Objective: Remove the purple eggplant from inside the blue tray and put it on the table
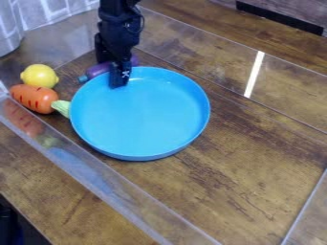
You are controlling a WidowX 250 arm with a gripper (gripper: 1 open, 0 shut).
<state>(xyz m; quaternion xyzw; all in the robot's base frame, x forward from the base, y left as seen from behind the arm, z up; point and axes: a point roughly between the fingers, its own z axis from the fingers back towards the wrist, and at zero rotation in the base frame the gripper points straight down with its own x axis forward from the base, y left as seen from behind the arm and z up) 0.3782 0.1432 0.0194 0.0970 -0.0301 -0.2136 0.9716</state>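
- At the far left of the frame, a yellow lemon [40,76] lies on the table [243,182], a dark brown wooden top with a glossy coating.
- Just below the lemon lies an orange carrot [34,98]. Its green leaf end points right, toward the tray.
- A little right of the lemon, in the upper left part of the frame, the purple eggplant [92,73] is visible. A good part of it shows just left of the gripper, and a bit more just right of it. It seems to lie on the table beside the tray's upper left rim and not inside the tray, but the arm hides its middle part.
- The black gripper [117,77] comes down from the top edge of the frame and points almost straight down. Its fingers stand apart, and its tip is at the upper left rim of the tray. Nothing is seen clamped between the fingers; if one touches the eggplant I cannot tell.
- The blue tray [192,120], round and shallow with a raised rim, fills the centre of the frame. Its inner floor shows only plain blue.
- At the right, a bright streak of light reflects on the table.
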